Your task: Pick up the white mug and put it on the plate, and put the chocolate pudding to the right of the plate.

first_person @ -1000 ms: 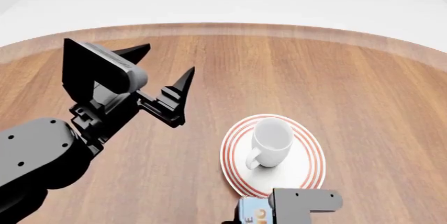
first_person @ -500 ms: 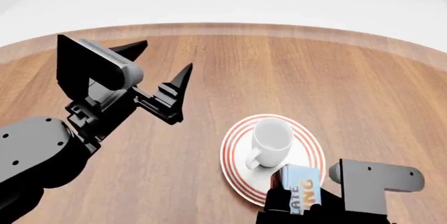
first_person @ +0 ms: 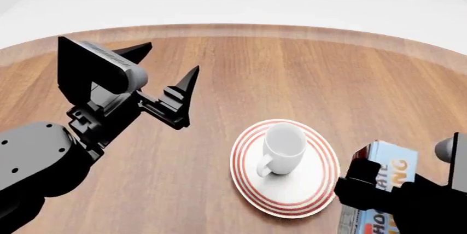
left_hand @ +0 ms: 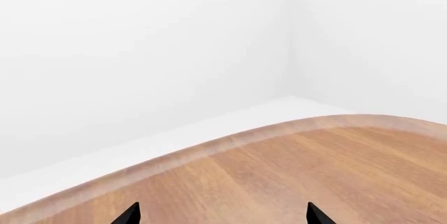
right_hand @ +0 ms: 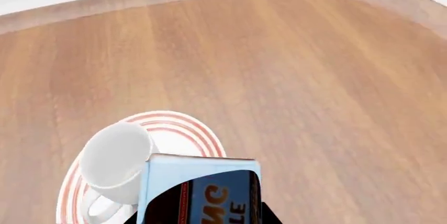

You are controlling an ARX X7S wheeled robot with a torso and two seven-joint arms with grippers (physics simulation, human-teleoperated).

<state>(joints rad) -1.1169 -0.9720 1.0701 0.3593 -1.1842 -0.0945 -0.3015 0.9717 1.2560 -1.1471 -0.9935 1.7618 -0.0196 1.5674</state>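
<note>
The white mug [first_person: 283, 147] stands upright on the plate [first_person: 314, 187], handle toward me; both also show in the right wrist view, the mug [right_hand: 115, 162] on the plate [right_hand: 185, 124]. My right gripper [first_person: 372, 190] is shut on the chocolate pudding [first_person: 385, 182], a light blue and brown box [right_hand: 201, 190], held above the table just right of the plate's right rim. My left gripper [first_person: 169, 75] is open and empty, raised over the table well left of the plate; its fingertips [left_hand: 130, 214] show over bare wood.
The round wooden table's far edge [first_person: 233, 29] curves across the back, with white floor beyond. Bare wood [first_person: 394, 97] lies right of and behind the plate.
My right gripper has carried the pudding box from in front of the plate to its right side. The left arm has drifted slightly left. The mug and plate have not moved.
</note>
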